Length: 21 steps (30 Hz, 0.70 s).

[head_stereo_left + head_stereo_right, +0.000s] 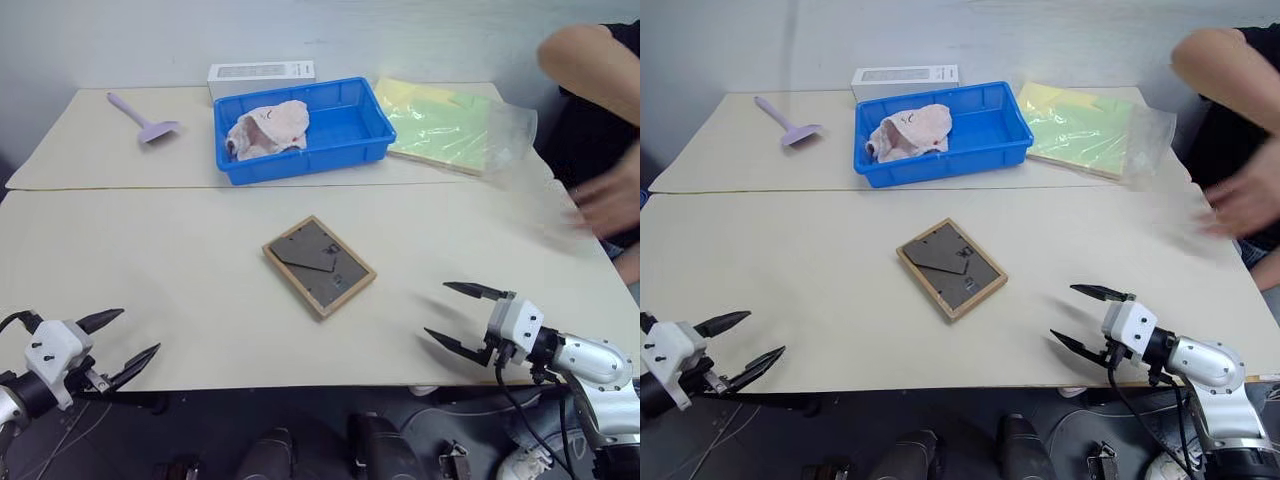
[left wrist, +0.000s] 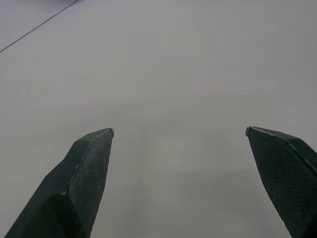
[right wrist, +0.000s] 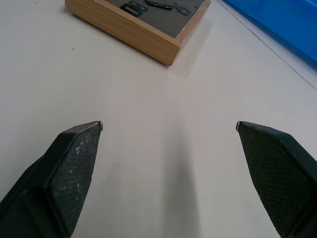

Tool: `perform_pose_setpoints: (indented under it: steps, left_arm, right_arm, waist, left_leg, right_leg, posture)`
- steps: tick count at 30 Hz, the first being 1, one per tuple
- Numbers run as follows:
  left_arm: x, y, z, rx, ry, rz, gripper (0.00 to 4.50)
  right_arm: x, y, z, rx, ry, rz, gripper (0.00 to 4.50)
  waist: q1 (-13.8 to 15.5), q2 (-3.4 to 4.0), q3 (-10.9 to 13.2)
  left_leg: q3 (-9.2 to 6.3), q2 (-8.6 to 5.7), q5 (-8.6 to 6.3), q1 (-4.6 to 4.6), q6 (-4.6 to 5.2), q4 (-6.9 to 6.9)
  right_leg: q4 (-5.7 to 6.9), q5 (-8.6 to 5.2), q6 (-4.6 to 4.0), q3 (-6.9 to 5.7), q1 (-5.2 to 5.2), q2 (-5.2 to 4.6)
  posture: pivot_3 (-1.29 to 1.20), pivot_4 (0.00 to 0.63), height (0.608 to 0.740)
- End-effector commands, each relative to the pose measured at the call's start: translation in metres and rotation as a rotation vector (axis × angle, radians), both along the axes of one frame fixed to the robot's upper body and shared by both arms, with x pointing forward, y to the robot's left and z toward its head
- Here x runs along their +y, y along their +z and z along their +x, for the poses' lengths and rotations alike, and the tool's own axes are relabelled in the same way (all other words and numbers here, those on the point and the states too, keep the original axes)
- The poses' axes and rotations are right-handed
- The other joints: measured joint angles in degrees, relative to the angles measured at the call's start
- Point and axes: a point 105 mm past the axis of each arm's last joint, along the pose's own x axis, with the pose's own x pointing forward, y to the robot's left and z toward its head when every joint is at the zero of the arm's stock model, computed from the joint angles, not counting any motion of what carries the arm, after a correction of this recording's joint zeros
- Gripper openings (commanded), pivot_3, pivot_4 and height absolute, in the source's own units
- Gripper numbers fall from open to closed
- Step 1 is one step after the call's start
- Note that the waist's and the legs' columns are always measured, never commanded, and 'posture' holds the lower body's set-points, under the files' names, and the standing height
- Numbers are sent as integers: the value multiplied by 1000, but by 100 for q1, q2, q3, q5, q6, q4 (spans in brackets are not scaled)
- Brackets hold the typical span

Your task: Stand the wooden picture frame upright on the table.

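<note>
Left gripper (image 1: 128, 336) and right gripper (image 1: 460, 315) spread, empty, wooden picture frame (image 1: 319, 265) face-down on table (image 1: 180, 270), blue bin (image 1: 350, 130) with cloth (image 1: 267, 129) beyond, person's hand (image 1: 610, 200) at right.

Silver arms, white wrists (black cables), black fingers (image 1: 468, 290).

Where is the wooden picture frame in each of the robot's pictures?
Left eye view: wooden picture frame lies back-up, mid-table.
Right eye view: mid-table, same spot.
Left wrist view: not in it.
Right wrist view: its corner lies ahead of the open fingers.
Shared landmark: blue bin behind the frame.
</note>
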Motion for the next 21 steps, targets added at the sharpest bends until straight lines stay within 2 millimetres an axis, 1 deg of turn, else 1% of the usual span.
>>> perform_pose_setpoints:
  steps: [1,2,4,5,7,8,10,12,14,15,17,18,20,21]
  left_arm:
    - [1,8,5,-13,-16,14,4500]
    - [-4,11,8,-3,-27,-40,4500]
    - [-25,18,16,17,-100,-92,4500]
    - [-39,22,22,35,-143,-117,4500]
    - [-58,22,35,56,-169,-121,4109]
    - [-67,20,42,68,-176,-114,3901]
    - [-84,17,58,84,-180,-128,3286]
    - [-104,10,72,116,-209,-139,2633]
    - [-119,4,82,140,-226,-132,1958]
    - [-126,1,89,156,-229,-133,1632]
    - [-137,-3,98,168,-228,-130,1054]
    - [-147,-8,98,196,-263,-141,666]
    - [-159,-13,100,213,-298,-137,43]
    - [-164,-14,104,207,-289,-144,43]
  right_arm:
    - [1,7,-1,-9,23,23,4468]
    - [4,10,2,-8,25,38,4468]
    - [14,18,12,3,43,64,4468]
    - [19,22,19,22,48,77,4300]
    - [28,27,34,29,50,62,3842]
    - [32,27,43,44,44,47,3502]
    - [40,27,63,39,26,7,2814]
    - [50,22,81,65,23,-37,2106]
    - [59,19,93,71,31,-77,1336]
    - [65,22,101,48,29,-79,994]
    - [74,25,110,17,36,-81,320]
    - [81,25,113,2,51,-85,0]
    - [90,24,115,-8,72,-88,0]
    - [98,24,114,-6,98,-78,0]
  waist:
    - [-1,0,0]
    - [-1,0,0]
    - [-8,0,0]
    - [-11,0,0]
    - [-9,2,1]
    - [-8,2,1]
    - [-9,2,1]
    - [-10,2,0]
    - [-16,1,0]
    - [-17,1,0]
    - [-25,1,0]
    - [-33,1,0]
    - [-53,1,0]
    - [-58,1,0]
  left_leg:
    - [0,0,0,0,0,0]
    - [0,0,0,0,0,0]
    - [1,1,0,0,0,1]
    - [0,1,-1,0,0,4]
    - [-1,1,0,0,0,9]
    - [-1,1,1,0,-2,10]
    - [-5,2,12,0,-26,8]
    - [-4,2,13,-9,-28,7]
    - [3,2,13,-19,-28,12]
    - [5,1,13,-24,-28,14]
    - [7,1,13,-25,-29,15]
    - [7,2,14,-27,-30,15]
    - [10,2,14,-28,-31,15]
    - [11,2,14,-27,-31,15]
  right_leg:
    - [0,0,0,0,0,0]
    - [0,0,0,0,1,0]
    - [1,0,0,1,1,0]
    - [3,0,0,1,1,0]
    - [5,3,-3,1,1,0]
    - [7,4,-4,1,0,0]
    - [7,4,-4,-3,-2,3]
    - [7,4,-4,-3,-14,6]
    - [10,4,-4,-1,-26,7]
    - [12,5,-3,0,-32,7]
    - [13,5,-3,0,-35,9]
    - [13,5,-3,0,-39,10]
    - [14,5,-3,2,-41,11]
    - [14,5,-3,3,-41,11]
  posture:
    - [0,150,740]
    - [0,150,740]
    - [0,150,740]
    - [0,150,740]
    - [0,150,740]
    - [0,150,740]
    - [0,150,740]
    - [0,150,740]
    - [0,150,740]
    - [0,150,740]
    - [0,150,740]
    - [0,150,740]
    - [0,150,740]
    - [0,150,740]
